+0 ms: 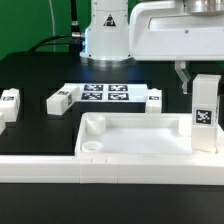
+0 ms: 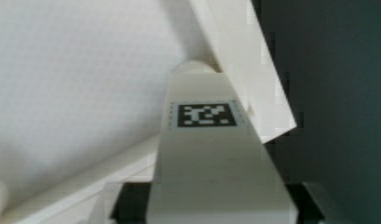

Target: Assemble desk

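Standing upright, the held leg (image 1: 205, 115) is clamped between the 2 fingers of the gripper (image 1: 197, 80), which is closed on the leg's upper end. 1 black-and-white tag is seen on the side of this leg that faces the camera. The leg is placed at the end of the desk top (image 1: 140, 117) that lies toward the exterior view's right. Whether it touches the desk top cannot be told.

In the wrist view the held leg (image 2: 213, 150) is seen running out from between the dark fingers (image 2: 134, 200) of the gripper (image 2: 213, 205). Its far end is seen against the raised rim of the desk top (image 2: 98, 90).

Behind the desk top, the marker board (image 1: 105, 95) is laid flat on the black table (image 1: 40, 125). A short leg (image 1: 153, 100) is found behind the desk top too, just beside the marker board. A tilted leg (image 1: 62, 98) is laid behind the desk top's other end, toward the exterior view's left. An outer leg (image 1: 8, 102) is cut by the picture's edge, well apart from the desk top. A long white rail (image 1: 40, 170) is set along the desk top's near side.
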`<state>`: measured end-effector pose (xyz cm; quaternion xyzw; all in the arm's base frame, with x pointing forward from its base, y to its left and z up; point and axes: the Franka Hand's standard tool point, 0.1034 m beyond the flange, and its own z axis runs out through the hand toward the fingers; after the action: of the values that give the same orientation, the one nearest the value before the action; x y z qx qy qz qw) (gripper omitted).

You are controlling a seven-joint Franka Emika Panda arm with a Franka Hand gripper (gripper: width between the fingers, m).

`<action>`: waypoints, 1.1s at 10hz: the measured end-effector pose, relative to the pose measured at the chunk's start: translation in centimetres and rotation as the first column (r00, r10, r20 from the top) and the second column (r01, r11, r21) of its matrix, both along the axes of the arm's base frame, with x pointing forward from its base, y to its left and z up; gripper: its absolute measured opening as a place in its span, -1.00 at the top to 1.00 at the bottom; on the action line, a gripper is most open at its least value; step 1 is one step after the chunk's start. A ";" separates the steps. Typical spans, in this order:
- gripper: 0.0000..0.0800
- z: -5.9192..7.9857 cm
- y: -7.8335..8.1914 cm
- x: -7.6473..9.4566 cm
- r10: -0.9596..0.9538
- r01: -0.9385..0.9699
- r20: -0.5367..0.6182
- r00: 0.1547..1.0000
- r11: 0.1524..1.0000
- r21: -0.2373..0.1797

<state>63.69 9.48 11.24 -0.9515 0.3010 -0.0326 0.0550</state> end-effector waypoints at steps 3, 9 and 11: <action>0.27 0.0 0.0 0.0 -0.195 0.195 -0.019 0.981 0.981 0.016; -0.59 -0.1 0.5 -0.2 -0.007 0.007 -0.014 1.000 1.000 -0.001; -0.62 -0.1 0.6 -0.2 0.203 -0.203 0.002 0.979 0.979 -0.019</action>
<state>63.44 10.11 11.13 -0.9776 0.2021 -0.0315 0.0495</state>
